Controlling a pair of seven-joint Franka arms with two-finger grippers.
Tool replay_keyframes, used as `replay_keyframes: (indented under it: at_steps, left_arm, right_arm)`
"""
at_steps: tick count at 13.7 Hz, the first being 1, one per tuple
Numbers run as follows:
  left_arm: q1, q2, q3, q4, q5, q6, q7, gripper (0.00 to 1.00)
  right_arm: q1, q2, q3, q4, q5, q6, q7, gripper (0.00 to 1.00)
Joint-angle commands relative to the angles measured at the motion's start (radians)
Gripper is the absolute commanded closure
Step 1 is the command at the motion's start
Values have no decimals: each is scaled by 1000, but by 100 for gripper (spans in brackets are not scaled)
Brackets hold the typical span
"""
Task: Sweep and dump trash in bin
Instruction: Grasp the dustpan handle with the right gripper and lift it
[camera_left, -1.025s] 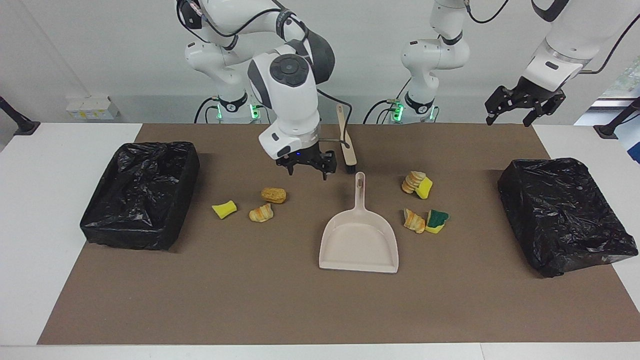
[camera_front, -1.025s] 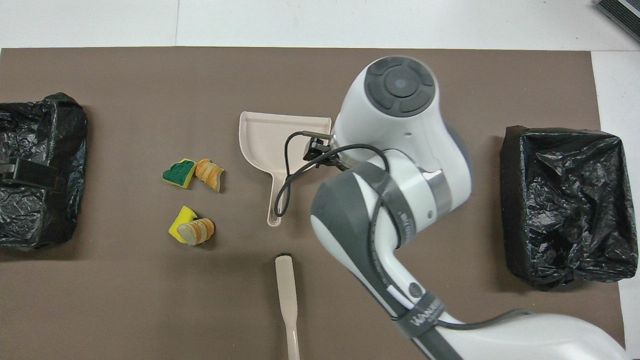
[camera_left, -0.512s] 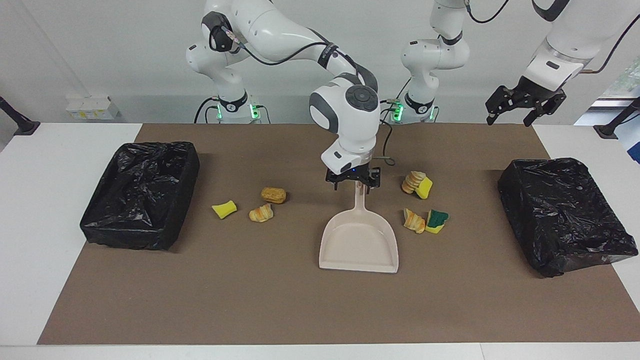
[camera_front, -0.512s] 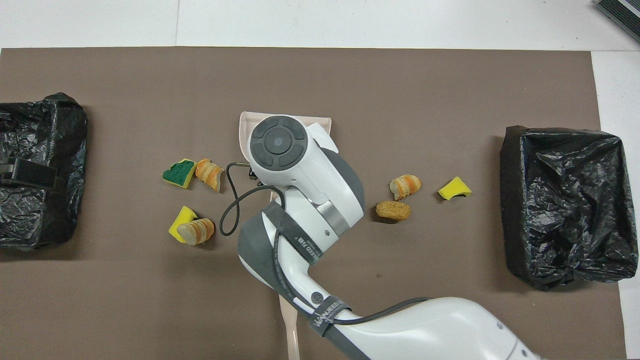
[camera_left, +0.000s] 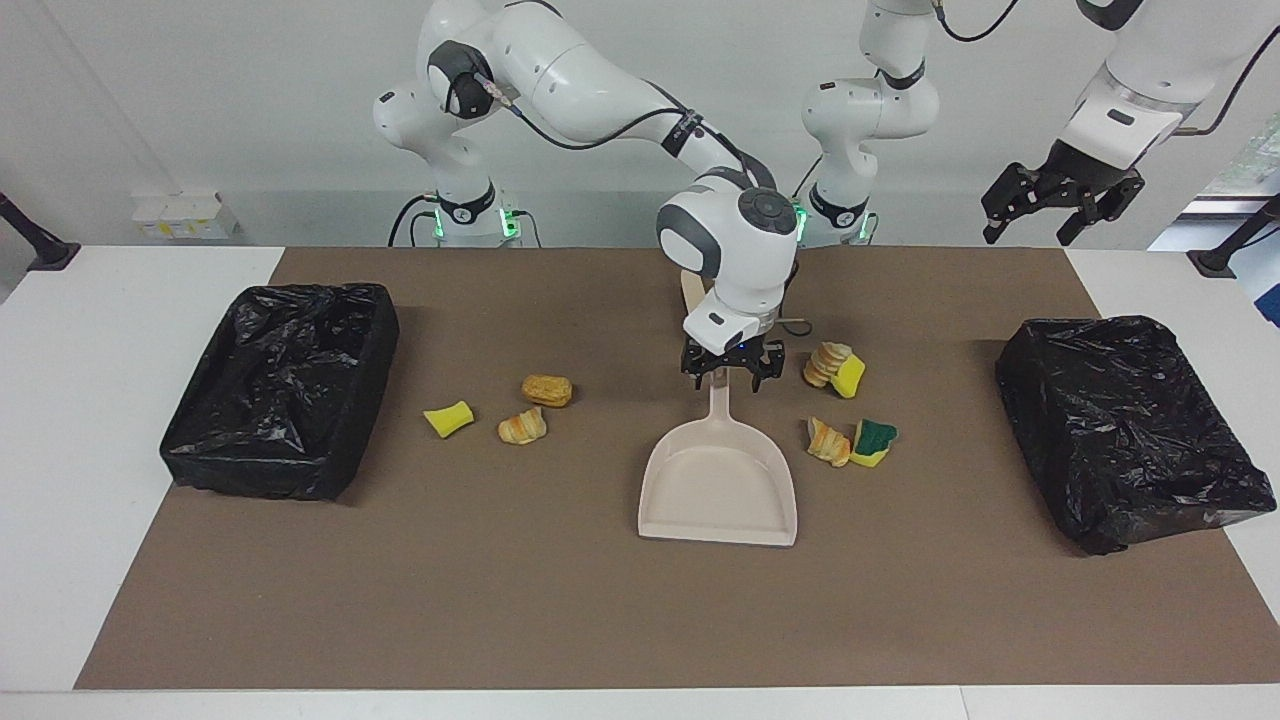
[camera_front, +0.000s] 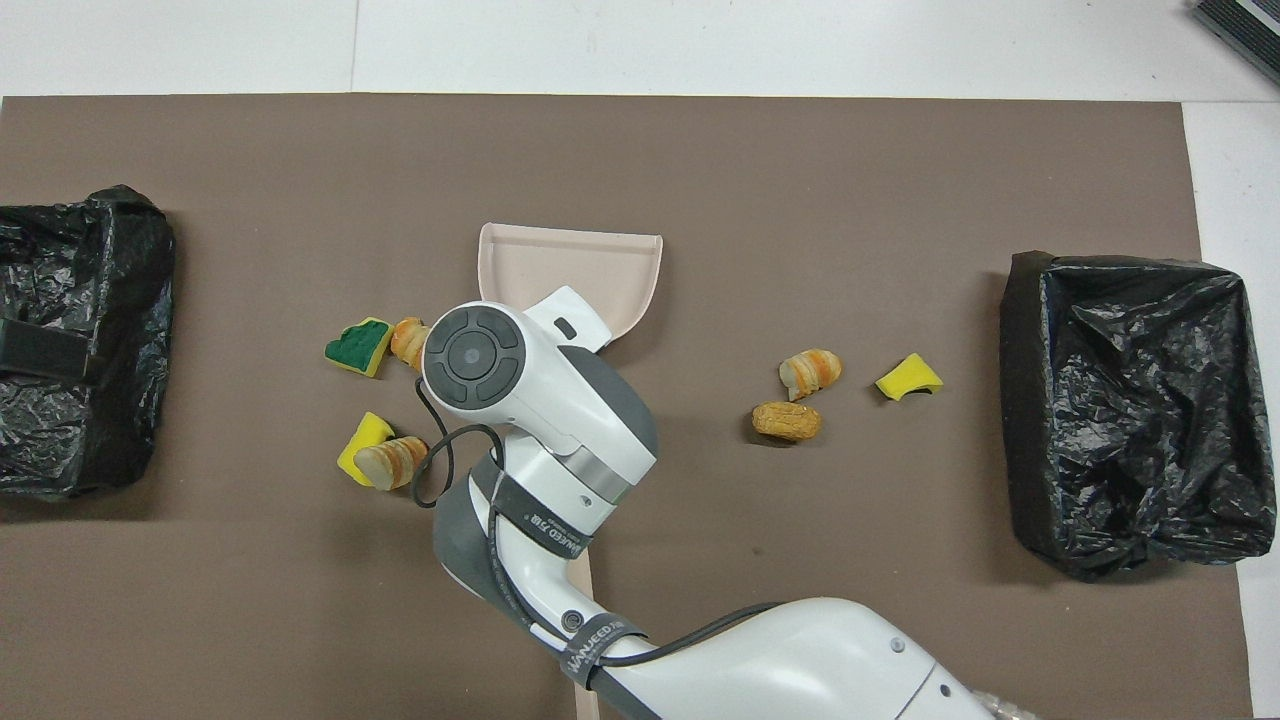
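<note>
Fingers (camera_left: 698, 371) of the right gripper (camera_left: 733, 376) are seen spread to either side of the top end of the dustpan (camera_left: 718, 490) handle, not yet pressed onto it; nothing is held. The gripper itself is hidden under the wrist in the overhead view. The dustpan (camera_front: 570, 265) is laid flat at mid-mat, handle toward the robots, mouth away from them.

Left gripper (camera_left: 1060, 205): fingers parted, nothing carried, held high over the left arm's end of the table; this arm is noted as waiting.

Trash is noted in two clusters on the brown mat (camera_left: 500, 620), one at each side of the dustpan, none in it.
- Toward the right arm's end: a yellow sponge piece (camera_left: 447, 418), a croissant-like chunk (camera_left: 522, 427) and a bun-like chunk (camera_left: 547, 390), near one another but apart.
- Toward the left arm's end: a sliced bread chunk (camera_left: 826, 365) touching a yellow sponge scrap (camera_left: 850, 376); farther from the robots, a striped croissant chunk (camera_left: 828, 441) touching a green-and-yellow sponge (camera_left: 875, 441).

The brush (camera_left: 689, 288) is mostly hidden by the right arm; only its handle is made out, nearer the robots than the dustpan.

Black-lined bins are recorded at both ends of the mat: one (camera_left: 200, 440) at the right arm's end, one (camera_left: 1120, 430) at the left arm's end.
</note>
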Motion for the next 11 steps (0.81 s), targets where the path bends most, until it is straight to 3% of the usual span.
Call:
replay_keyframes:
  at_steps: [1,3,6,7,9,11]
  left_arm:
    - [-1,-27,-1,-28,-6,4,-7,0]
    - [0,-27,-1,-30,-6,1,-2,0]
    - [-3,-28,-1,-32,-6,1,-1,0]
    - [-4,-28,-1,-30,-6,1,1,0]
    - [-4,-28,-1,-32,-8,1,1,0]
    - [-4,-27,-1,-36,-7,3,-1,0]
  right_arm:
    - [-3,-4,4,-32,-19,52,29,10]
    - [-6,-16,4,-71,-4,79,29,20]
    - [-9,-29,6,-86,4,67,25,54]
    - [-7,-32,6,-88,4,60,22,72]
    - [-15,-52,6,-88,4,46,-15,84]
    - [-36,-67,6,-89,5,46,-101,86]
